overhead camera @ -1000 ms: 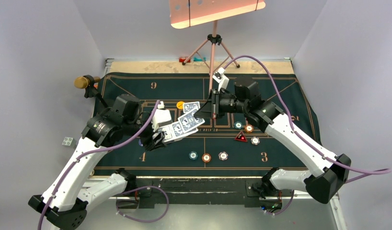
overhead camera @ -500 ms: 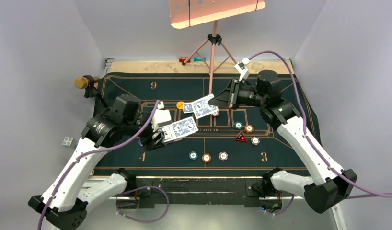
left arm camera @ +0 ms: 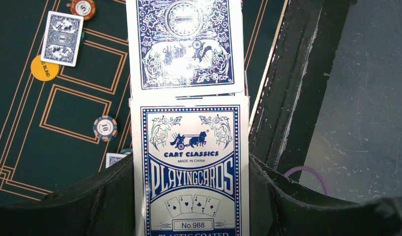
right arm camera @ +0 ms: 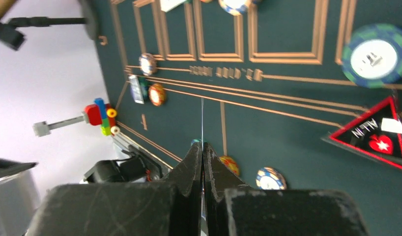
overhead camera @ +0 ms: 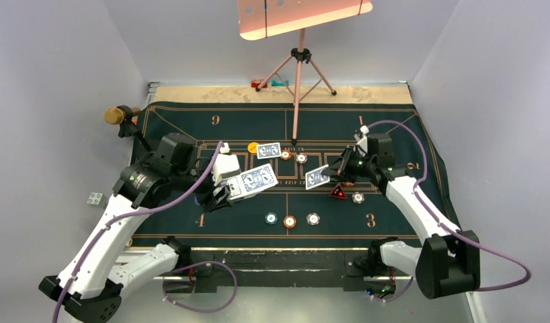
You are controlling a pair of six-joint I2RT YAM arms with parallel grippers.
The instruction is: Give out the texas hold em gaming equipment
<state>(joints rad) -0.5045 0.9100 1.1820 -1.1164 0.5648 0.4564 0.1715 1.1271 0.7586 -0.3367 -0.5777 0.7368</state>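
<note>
My left gripper [overhead camera: 222,192] is shut on a blue and white playing-card box [left arm camera: 191,172], held above the left of the green mat [overhead camera: 185,124]; a blue-backed card [left arm camera: 184,44] sticks out of its end. The right gripper [overhead camera: 336,169] is shut on a single card [overhead camera: 317,177], held over the mat's right half and seen edge-on [right arm camera: 202,118] in the right wrist view. Another card [overhead camera: 268,150] lies flat beside a yellow disc [overhead camera: 253,146]. The red triangular marker [overhead camera: 338,192] and a white chip [overhead camera: 358,198] lie just below the right gripper. Three chips [overhead camera: 290,221] sit in a row near the front.
A pink tripod stand [overhead camera: 297,81] rises from the mat's far middle, with a board on top. A brown-knobbed post [overhead camera: 114,116] stands at the mat's far left corner. A small dotted cube [overhead camera: 94,198] lies off the mat on the left. An orange chip [overhead camera: 285,155] and a white chip [overhead camera: 301,159] lie near the centre.
The right gripper has drawn one card away from the box and carried it right and toward the front, down over the mat's right half. The left gripper has held still.
</note>
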